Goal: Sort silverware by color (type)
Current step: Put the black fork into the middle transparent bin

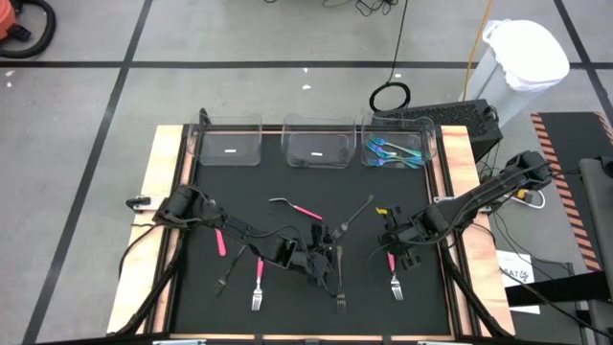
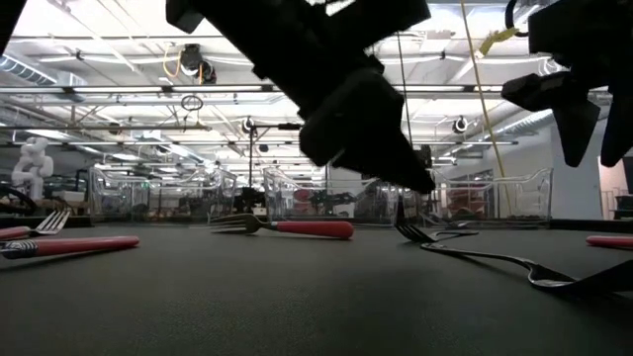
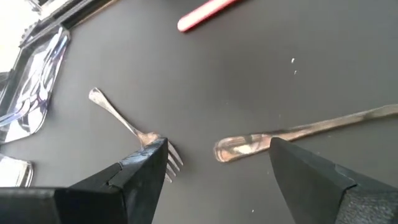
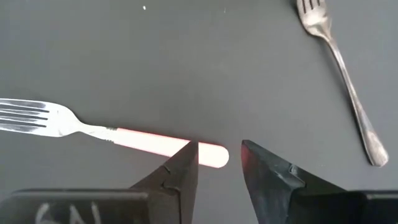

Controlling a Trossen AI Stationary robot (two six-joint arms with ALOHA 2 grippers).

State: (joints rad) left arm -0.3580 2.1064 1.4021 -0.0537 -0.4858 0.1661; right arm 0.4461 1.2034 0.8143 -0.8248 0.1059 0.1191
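Forks and spoons lie flat and scattered on the black mat (image 1: 239,316). My left gripper (image 3: 217,149) hangs open, low over the mat's middle (image 1: 326,251). One fingertip stands over the tines of a plain grey fork (image 3: 130,124). The handle end of another plain grey fork (image 3: 239,148) lies between the fingers. Whether they touch either, I cannot tell. My right gripper (image 4: 216,148) is higher up (image 2: 584,99), right of centre. It is open by a narrow gap over the handle end of a pink-handled fork (image 4: 155,142).
Three clear bins stand along the far edge; the right one (image 1: 397,151) holds teal pieces. More pink-handled pieces lie at the left (image 1: 220,240), near left (image 1: 257,285) and centre (image 1: 306,211). One of the grey forks (image 4: 342,68) lies near the right gripper.
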